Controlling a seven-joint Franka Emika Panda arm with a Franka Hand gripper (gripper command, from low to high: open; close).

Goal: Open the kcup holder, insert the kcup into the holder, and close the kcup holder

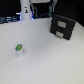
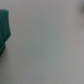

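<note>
The kcup [image 1: 19, 49] is sitting upright on the white table [image 1: 45, 60], toward the exterior view's left and nearer the front, its green top facing up and its small white body below. It is standing alone, with bare tabletop all around it.

The kcup holder [image 1: 63, 24] is resting well apart from it, at the far side toward the exterior view's right. It is showing two stacked drawer fronts, both lying flush with the black box, each with a small pale handle.

Behind the table, toward the exterior view's left, a tall white upright object [image 1: 25, 11] is standing against a dark, cluttered background; it is too blurred to say more.

The gripper is partly appearing at the top edge of the exterior view. The wrist view is showing only pale tabletop and a blurred teal shape [image 2: 4, 30] at one edge; I cannot tell what that shape is, and no fingers are showing clearly, so how wide the jaws are standing, or whether they are touching anything, cannot be told.
</note>
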